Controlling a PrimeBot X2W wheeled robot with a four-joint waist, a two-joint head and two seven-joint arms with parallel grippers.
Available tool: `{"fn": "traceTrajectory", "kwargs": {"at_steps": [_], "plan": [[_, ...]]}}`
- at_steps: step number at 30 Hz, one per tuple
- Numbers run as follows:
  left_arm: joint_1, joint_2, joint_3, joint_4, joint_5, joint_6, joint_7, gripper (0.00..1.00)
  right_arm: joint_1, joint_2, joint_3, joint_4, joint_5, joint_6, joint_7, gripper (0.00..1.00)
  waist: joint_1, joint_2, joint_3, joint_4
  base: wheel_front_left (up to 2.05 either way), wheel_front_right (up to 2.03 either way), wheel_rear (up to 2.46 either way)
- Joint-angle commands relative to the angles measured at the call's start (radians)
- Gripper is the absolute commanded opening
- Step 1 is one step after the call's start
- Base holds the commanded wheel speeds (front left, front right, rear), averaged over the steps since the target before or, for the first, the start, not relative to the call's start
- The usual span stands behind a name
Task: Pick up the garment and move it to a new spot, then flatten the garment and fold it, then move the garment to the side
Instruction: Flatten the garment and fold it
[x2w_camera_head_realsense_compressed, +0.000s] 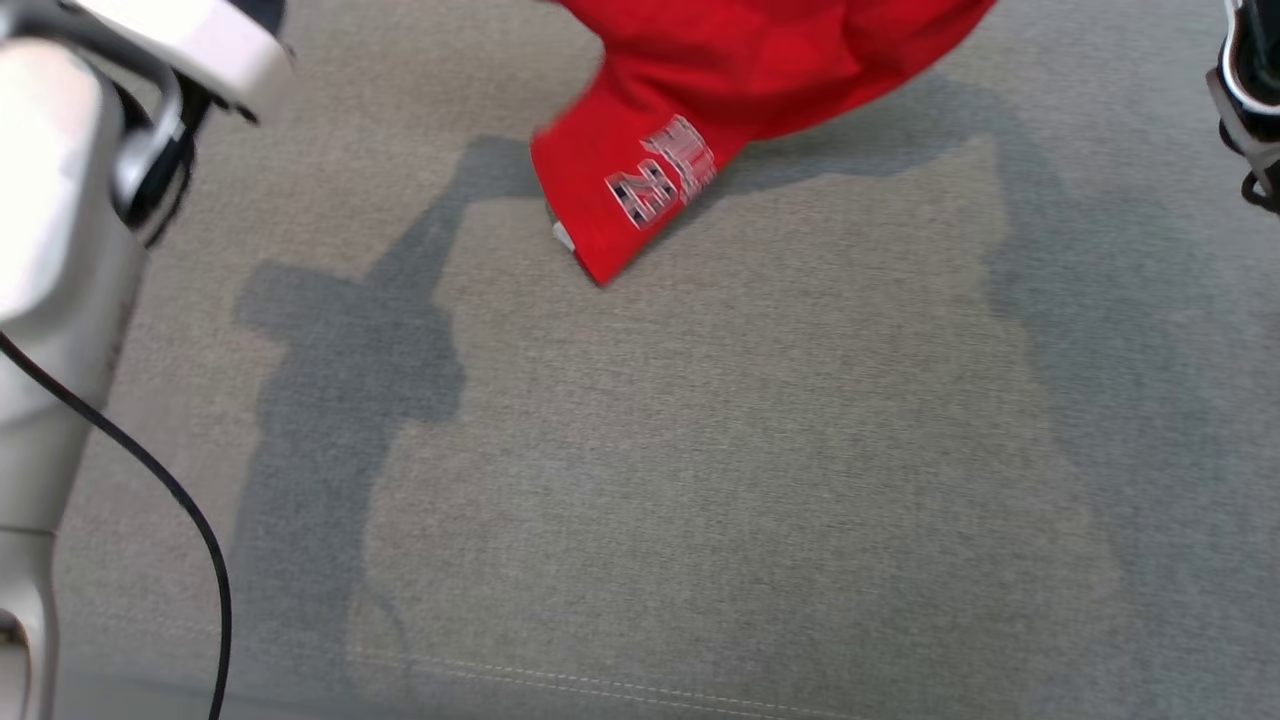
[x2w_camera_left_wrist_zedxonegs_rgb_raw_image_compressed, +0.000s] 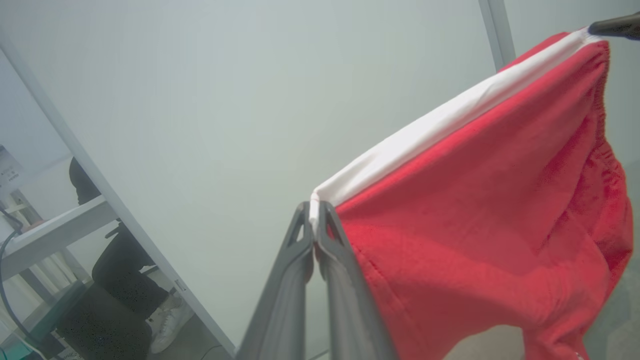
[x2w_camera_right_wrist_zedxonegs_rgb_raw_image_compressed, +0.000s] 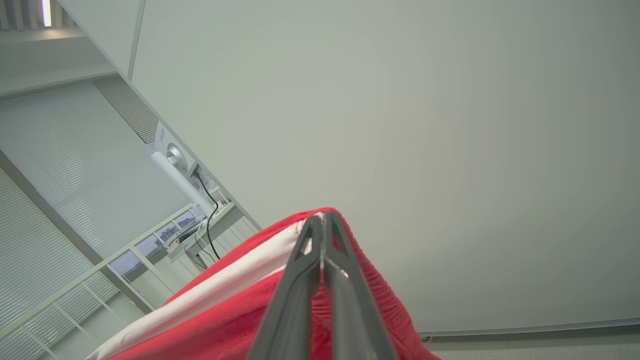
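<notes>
Left pincer, right pincer tight on garment waistband; numbered leg end in head view.

The garment runs off the head view's top edge, its lettering blurred.

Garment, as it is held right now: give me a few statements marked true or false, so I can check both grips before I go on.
1. The left pincer is shut on the white band of the garment. True.
2. The right pincer is open and empty. False: it is shut on the garment's top edge.
3. The garment lies flat on the grey surface. False: it hangs from both pincers, its band stretched between them.
4. The garment is red with pale lettering. True.
</notes>
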Motion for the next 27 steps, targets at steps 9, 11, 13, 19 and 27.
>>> {"fn": "traceTrajectory", "kwargs": {"at_steps": [9, 11, 13, 19, 27], "plan": [[0.096, 0.087, 0.042, -0.11, -0.03, 0.001, -0.017, 0.0, 0.165, -0.112, 0.045, -0.271, 0.127, 0.004, 0.182, 0.0, 0.0, 0.0, -0.042, -0.063, 0.0, 0.0, 0.0], [0.15, 0.098, 0.022, -0.12, -0.051, 0.001, -0.017, 0.0, 0.209, -0.137, 0.063, -0.307, 0.144, 0.004, 0.222, 0.0, 0.0, 0.0, -0.047, -0.064, 0.0, 0.0, 0.0], [0.259, 0.123, -0.02, -0.127, -0.103, 0.001, -0.017, 0.0, 0.296, -0.193, 0.106, -0.38, 0.166, 0.004, 0.299, 0.0, 0.0, 0.0, -0.063, -0.069, 0.0, 0.0, 0.0], [0.502, 0.207, -0.13, -0.194, -0.282, 0.001, 0.033, 0.0, 0.511, -0.334, 0.159, -0.579, 0.241, 0.004, 0.408, 0.0, 0.0, 0.0, -0.107, -0.072, 0.0, 0.0, 0.0], [0.694, 0.379, -0.243, -0.392, -0.482, 0.001, 0.203, 0.0, 0.715, -0.501, 0.225, -0.777, 0.312, 0.004, 0.5, 0.0, 0.0, 0.0, -0.192, -0.08, 0.0, 0.0, 0.0]]}}
